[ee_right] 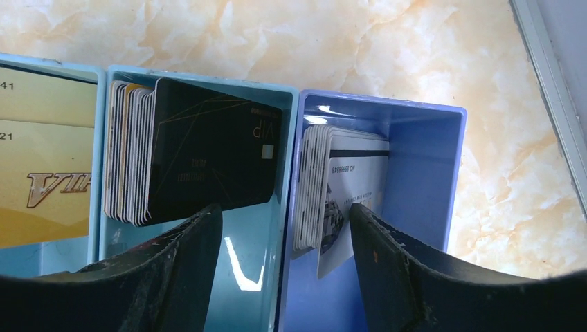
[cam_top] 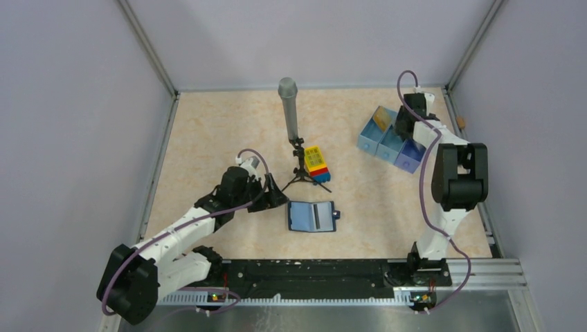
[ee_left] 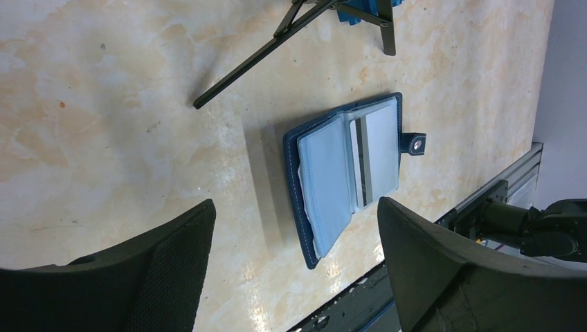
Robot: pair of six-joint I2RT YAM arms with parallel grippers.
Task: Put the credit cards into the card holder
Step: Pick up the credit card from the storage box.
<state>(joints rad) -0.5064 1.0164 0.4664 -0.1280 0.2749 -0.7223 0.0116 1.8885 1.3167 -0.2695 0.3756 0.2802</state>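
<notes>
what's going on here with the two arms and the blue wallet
The right tool, open, hangs over a three-compartment tray of stacked credit cards, gripping none yet. The left tool, also open, hovers beside the card holder, which lies unfolded on the table with what looks like one striped card already in it.

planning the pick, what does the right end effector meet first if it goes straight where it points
Probably the tray's dividing wall between the dark card and the white cards; the open right end effector is centred on it, depth unclear.
</notes>
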